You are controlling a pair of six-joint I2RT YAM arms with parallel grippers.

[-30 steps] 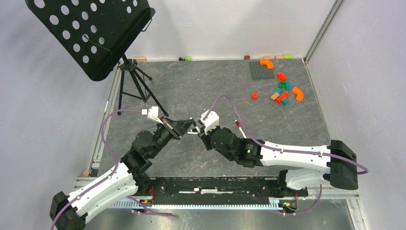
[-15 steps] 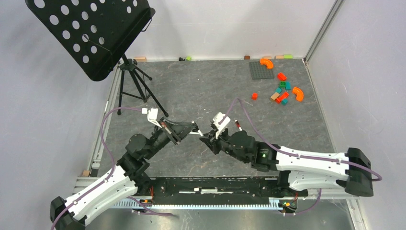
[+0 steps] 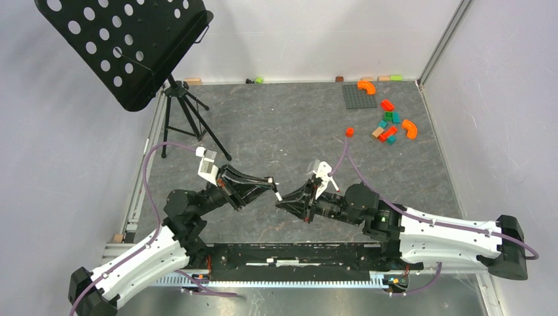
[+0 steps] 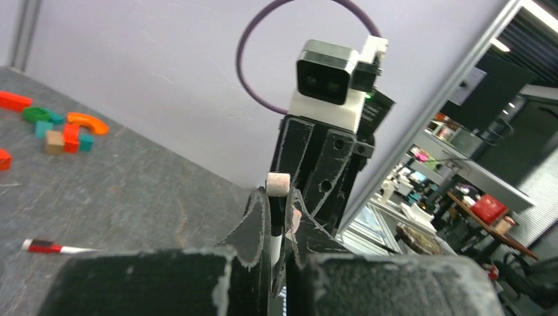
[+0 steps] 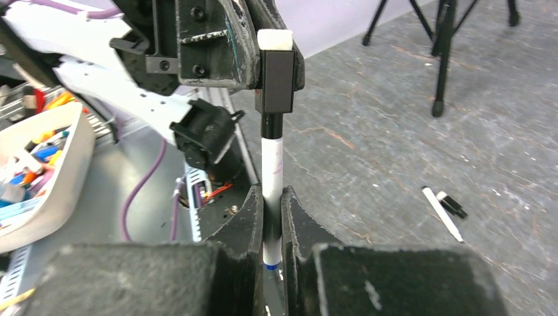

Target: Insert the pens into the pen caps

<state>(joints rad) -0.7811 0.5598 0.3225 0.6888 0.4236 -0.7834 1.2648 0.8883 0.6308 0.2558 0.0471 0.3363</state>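
Left fingers (image 4: 253,220) clamp black cap (image 5: 274,72); right fingers (image 5: 247,227) clamp pen (image 5: 272,155) seated in it.

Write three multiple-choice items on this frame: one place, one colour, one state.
1. Where do the toy blocks lie on the table in the top view?
A) far right corner
B) near left corner
C) dead centre

2. What colour is the end of the loose pen lying on the table in the left wrist view?
A) green
B) red
C) blue

3. What state is the right gripper in?
A) open and empty
B) shut on a toy block
C) shut on the held pen

Answers:
1 A, the blocks cluster by the far right corner.
2 B, a red end meets its white barrel.
3 C, the white barrel sits pinched between the gripper's fingers.
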